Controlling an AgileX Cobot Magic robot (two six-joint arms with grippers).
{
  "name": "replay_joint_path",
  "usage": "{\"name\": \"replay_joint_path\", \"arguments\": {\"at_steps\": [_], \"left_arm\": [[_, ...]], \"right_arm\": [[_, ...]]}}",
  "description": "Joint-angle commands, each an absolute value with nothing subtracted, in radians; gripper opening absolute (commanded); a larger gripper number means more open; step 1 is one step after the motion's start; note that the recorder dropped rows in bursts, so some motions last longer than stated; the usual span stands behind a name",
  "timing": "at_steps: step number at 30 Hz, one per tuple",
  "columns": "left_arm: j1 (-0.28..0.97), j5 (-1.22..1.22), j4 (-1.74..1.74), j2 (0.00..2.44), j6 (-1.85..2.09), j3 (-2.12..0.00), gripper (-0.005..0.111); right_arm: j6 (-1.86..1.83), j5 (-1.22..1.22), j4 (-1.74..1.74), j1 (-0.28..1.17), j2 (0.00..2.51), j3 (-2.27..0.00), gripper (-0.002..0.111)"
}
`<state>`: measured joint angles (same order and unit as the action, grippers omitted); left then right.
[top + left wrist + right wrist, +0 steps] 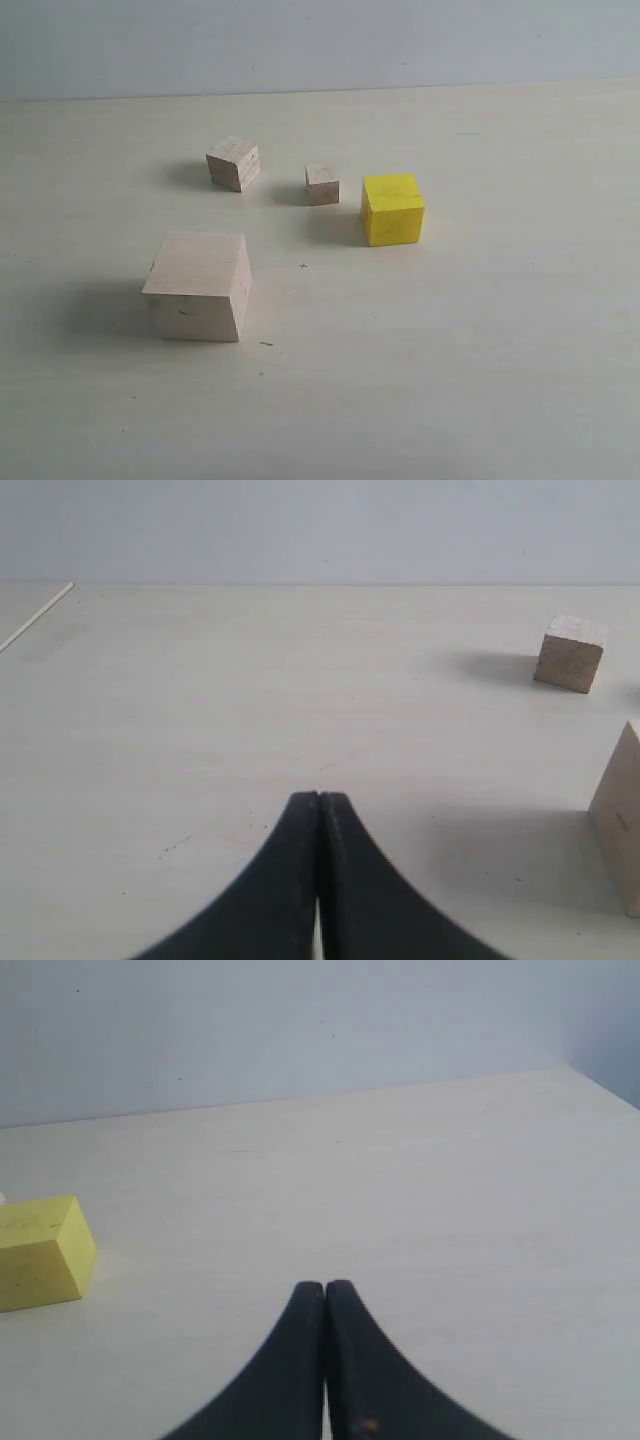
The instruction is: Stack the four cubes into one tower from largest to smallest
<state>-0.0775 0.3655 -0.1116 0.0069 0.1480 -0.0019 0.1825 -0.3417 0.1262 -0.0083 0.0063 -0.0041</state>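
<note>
Light was soft, even and fairly bright. The pale table (480,330) and wall (320,45) looked slightly washed out and low in contrast. In the exterior view the shadows were soft-edged and fell left of each cube, so the light came from the right. The shadow was broadest beside the large pale cube (197,285) and fainter by the plywood cube (233,163), smallest cube (322,184) and yellow cube (392,208). The exterior view was a bit soft and grainy. In the wrist views the left gripper (318,810) and right gripper (325,1295) were near-black with little detail, blurring toward the frame edge. The table beside the yellow cube carried a faint yellow tint in the right wrist view.
</note>
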Motion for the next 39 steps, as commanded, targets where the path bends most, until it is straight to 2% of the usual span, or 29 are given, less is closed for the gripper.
{"name": "replay_joint_path", "arguments": {"at_steps": [1, 32, 39], "left_arm": [[-0.079, 0.36, -0.118, 0.0, 0.153, 0.0, 0.0], [-0.079, 0.36, -0.118, 0.0, 0.153, 0.0, 0.0], [-0.079, 0.36, -0.118, 0.0, 0.153, 0.0, 0.0]], "right_arm": [[0.183, -0.336, 0.134, -0.012, 0.0, 0.0, 0.0], [0.183, -0.336, 0.134, -0.012, 0.0, 0.0, 0.0], [0.183, -0.195, 0.134, -0.012, 0.0, 0.0, 0.0]]}}
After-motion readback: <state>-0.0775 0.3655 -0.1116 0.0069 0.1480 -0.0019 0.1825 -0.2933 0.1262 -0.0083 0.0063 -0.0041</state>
